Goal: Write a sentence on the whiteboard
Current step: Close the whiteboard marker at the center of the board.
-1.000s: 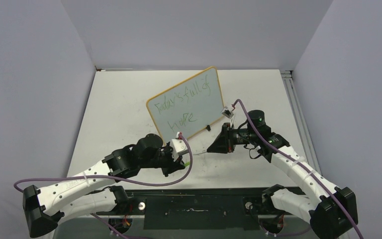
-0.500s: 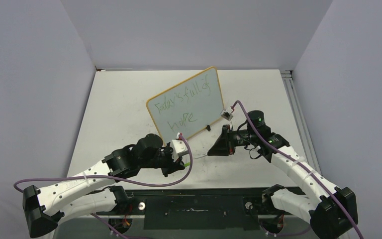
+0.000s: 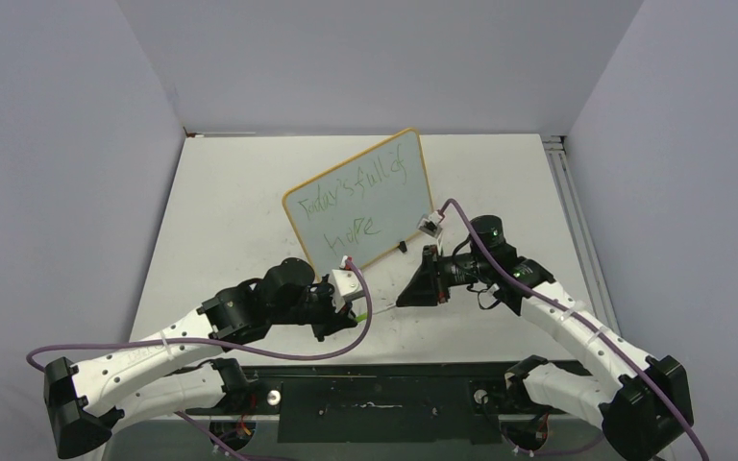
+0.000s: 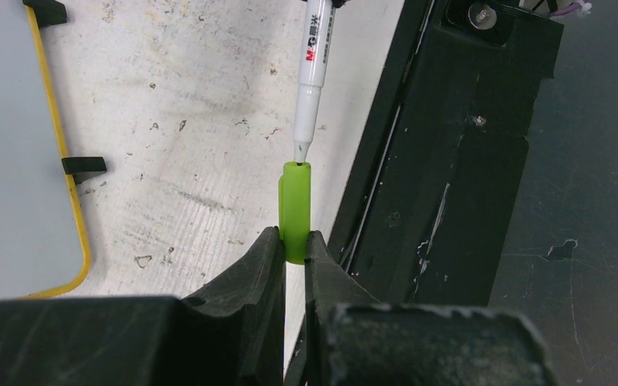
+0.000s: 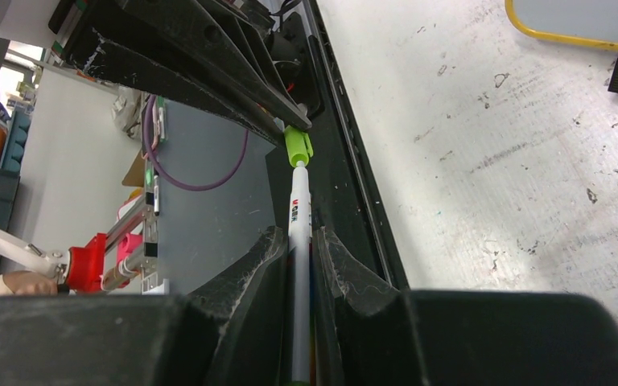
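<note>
Now, from above, the whiteboard stands in the middle of the tabletop, with the green sentence written on it in two lines. Both claws are near the front edge, toward 6 o'clock from the board. The left claw and right claw point at each other.

From the left wrist, the left claw is pressed together on a green cap. The marker comes in from 12 o'clock, with its tip right at the cap's mouth. The board's yellow edge is at 9 o'clock.

From the right wrist, the right claw pinches the marker, and the cap sits at 12 o'clock. A corner of the board shows at 1 o'clock.

The writing looks done, so I think the job now is putting the cap back on. Keep the cap steady and the marker lined up with it. Push slowly and straight until it is snug. A crooked push could bend the tip or knock the cap loose.
</note>
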`<state>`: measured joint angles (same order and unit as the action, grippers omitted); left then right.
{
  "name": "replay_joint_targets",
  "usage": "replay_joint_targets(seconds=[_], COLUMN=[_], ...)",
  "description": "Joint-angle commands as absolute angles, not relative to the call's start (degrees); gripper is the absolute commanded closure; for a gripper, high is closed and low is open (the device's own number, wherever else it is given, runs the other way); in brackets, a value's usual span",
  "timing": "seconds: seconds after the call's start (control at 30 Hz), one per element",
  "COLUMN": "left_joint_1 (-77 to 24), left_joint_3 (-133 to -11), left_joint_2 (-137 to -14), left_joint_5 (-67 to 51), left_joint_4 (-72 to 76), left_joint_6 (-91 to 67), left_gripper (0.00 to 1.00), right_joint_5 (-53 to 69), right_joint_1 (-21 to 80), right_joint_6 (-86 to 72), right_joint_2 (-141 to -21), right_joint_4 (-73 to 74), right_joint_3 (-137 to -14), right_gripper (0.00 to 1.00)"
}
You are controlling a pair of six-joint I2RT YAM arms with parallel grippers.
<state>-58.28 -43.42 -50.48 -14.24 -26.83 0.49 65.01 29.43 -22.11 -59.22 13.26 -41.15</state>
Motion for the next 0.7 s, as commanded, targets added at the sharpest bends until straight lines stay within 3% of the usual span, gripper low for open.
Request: replay_joint_targets(seconds=[0.0,0.67], left_joint_1=[-58.01,-58.01], left_joint_3=[-43.83,-43.33], left_joint_2=[-50.44,-48.81], left_joint_5=[-15.8,-18.39], left_joint_4=[-25.31,-22.53], left_joint_6=[0.65,-1.11], left_gripper=[1.0,1.0], right_joint_5=[66.23,66.51], right_joint_1=[30.44,35.51], right_joint_6=[-21.83,-24.54], right_joint_2=[-59.94,-62.18], right_joint_4=[9.13,3.39], right_joint_3=[-42.98,-41.25], right_gripper=[0.9,0.9])
